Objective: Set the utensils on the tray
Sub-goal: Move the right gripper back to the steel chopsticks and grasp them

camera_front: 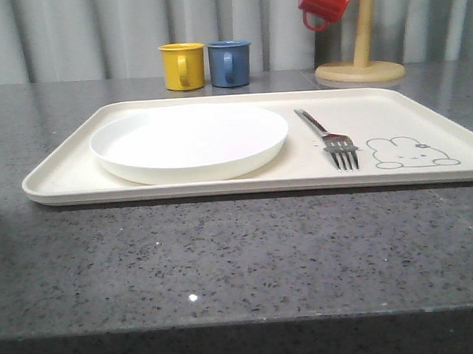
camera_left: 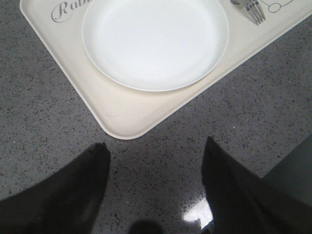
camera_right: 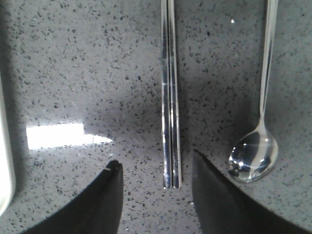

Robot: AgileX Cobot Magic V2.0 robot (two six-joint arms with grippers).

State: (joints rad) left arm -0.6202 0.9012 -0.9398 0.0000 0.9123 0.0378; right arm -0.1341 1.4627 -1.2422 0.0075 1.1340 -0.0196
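Observation:
The cream tray (camera_front: pixel 70 174) with its bunny drawing lies across the dark counter. On it, right of the white plate (camera_front: pixel 188 140), rests a silver fork (camera_front: pixel 330 138), tines toward me. In the right wrist view a pair of flat chopsticks (camera_right: pixel 170 92) lies on the counter, their ends between the fingers of my open right gripper (camera_right: pixel 156 163). A spoon (camera_right: pixel 256 151) lies beside them, bowl near the right finger. My left gripper (camera_left: pixel 156 146) is open over bare counter, just off a corner of the tray (camera_left: pixel 122 114).
A yellow mug (camera_front: pixel 182 66) and a blue mug (camera_front: pixel 230 63) stand behind the tray. A wooden mug tree (camera_front: pixel 361 59) holding a red mug (camera_front: pixel 326 1) stands at the back right. The tray's edge (camera_right: pixel 5 185) shows beside the right gripper.

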